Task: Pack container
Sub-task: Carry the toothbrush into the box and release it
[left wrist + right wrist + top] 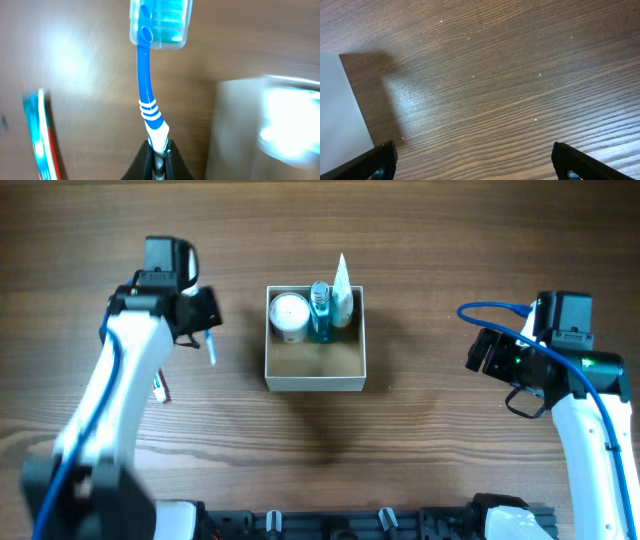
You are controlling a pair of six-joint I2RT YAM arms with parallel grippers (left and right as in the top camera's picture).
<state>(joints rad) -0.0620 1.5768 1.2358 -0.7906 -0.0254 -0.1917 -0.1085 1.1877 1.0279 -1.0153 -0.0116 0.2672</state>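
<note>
The container [316, 384] is a square white-walled box with a tan inside at the table's middle. Along its far wall it holds a round white jar [289, 311], a blue bottle [320, 310] and a white tube [342, 292]. My left gripper [205, 330] is shut on a blue and white toothbrush [148, 102] with a clear cap over its head, held above the table left of the container. The container's wall shows blurred in the left wrist view [235, 130]. My right gripper [483, 352] is open and empty over bare wood right of the container [340, 120].
A thin red, white and blue item [160, 388] lies on the table left of the container, below my left arm; it also shows in the left wrist view [41, 140]. A dark rack [350, 522] runs along the front edge.
</note>
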